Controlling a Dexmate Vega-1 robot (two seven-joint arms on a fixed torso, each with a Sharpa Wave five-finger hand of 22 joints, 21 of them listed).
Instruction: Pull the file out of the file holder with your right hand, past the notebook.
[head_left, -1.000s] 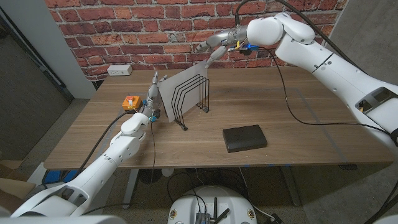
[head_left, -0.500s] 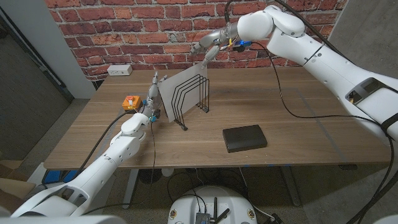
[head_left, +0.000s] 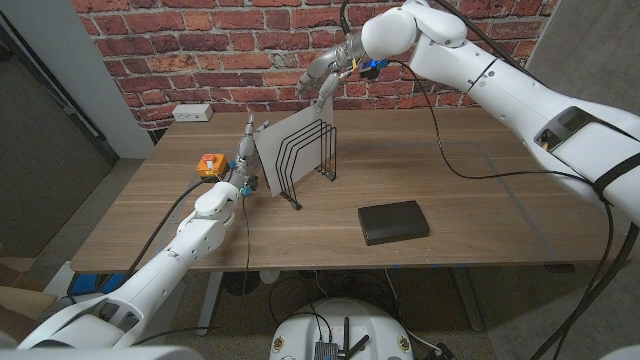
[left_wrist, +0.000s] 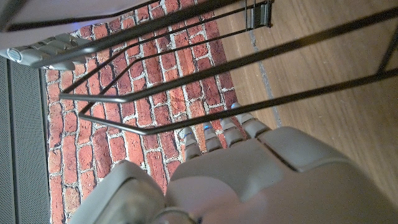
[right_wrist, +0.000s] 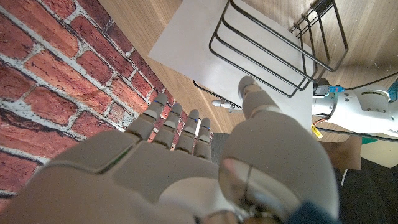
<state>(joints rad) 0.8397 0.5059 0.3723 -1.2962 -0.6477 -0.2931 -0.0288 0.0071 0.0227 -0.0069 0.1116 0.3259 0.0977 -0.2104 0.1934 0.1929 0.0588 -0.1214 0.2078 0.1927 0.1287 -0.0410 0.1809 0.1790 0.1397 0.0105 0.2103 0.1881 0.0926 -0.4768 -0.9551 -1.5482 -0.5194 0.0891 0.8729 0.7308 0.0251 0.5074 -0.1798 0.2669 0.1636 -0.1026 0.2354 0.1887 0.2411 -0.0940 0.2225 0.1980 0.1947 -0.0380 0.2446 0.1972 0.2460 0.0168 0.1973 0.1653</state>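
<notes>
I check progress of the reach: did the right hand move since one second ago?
Yes. The right hand has shifted toward picture left along the brick wall, and now sits above the file holder.

The file (head_left: 268, 152) is a thin pale grey sheet standing nearly upright in the file holder (head_left: 305, 155), leaning against its left side, with its upper corner rising above the wires. The file holder is a black wire rack with several looped dividers, standing upright on the desk. The notebook (head_left: 394, 222), black and closed, lies flat, well apart toward the front right.
</notes>
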